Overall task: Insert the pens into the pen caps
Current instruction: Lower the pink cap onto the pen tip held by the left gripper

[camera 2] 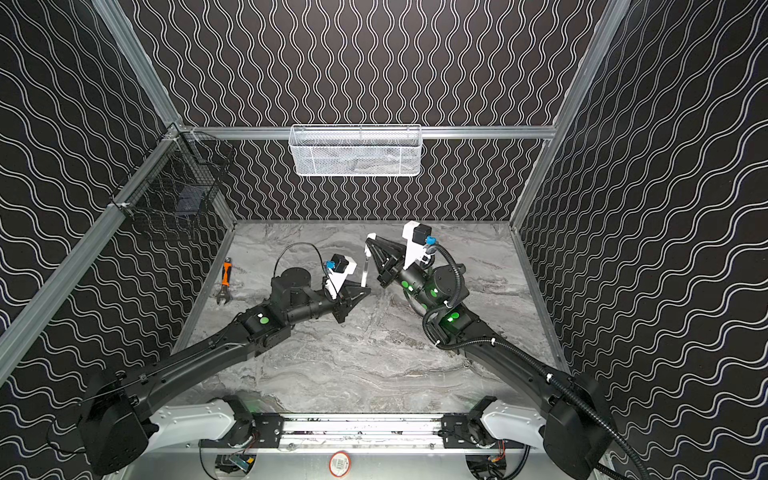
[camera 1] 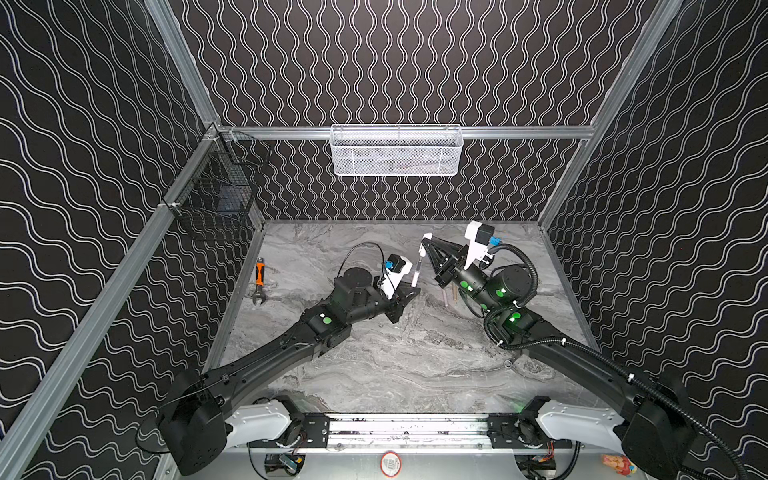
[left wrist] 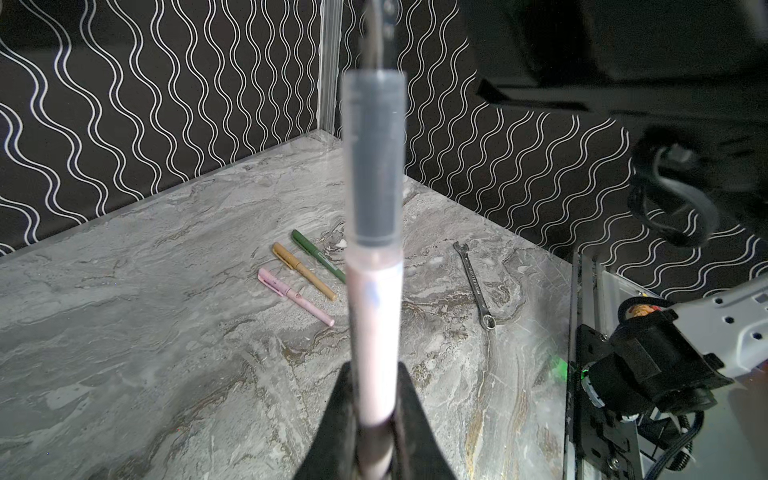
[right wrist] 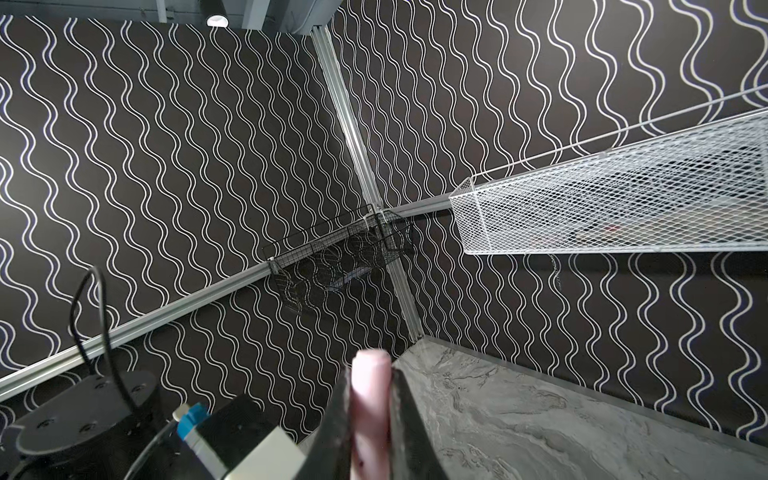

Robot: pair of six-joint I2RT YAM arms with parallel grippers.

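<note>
My left gripper (left wrist: 374, 370) is shut on a pale pink pen (left wrist: 376, 311), which it holds upright above the table; its clear grey front section (left wrist: 374, 166) points up. In both top views this pen (camera 1: 417, 270) (camera 2: 364, 270) rises from the left gripper (camera 1: 412, 287) toward the right gripper (camera 1: 424, 241). My right gripper (right wrist: 370, 374) is shut on a pale pink pen cap (right wrist: 370, 399) just above the pen's end. Whether the pen's tip is inside the cap I cannot tell. Pink (left wrist: 295, 296), gold (left wrist: 303, 272) and green (left wrist: 318, 255) pens lie side by side on the table, apparently capped.
An orange-handled wrench (camera 1: 259, 280) lies at the table's left edge, and a silver spanner (left wrist: 473, 282) lies near the pens. A white mesh basket (camera 1: 396, 151) hangs on the back wall and a black wire basket (camera 1: 216, 195) on the left wall.
</note>
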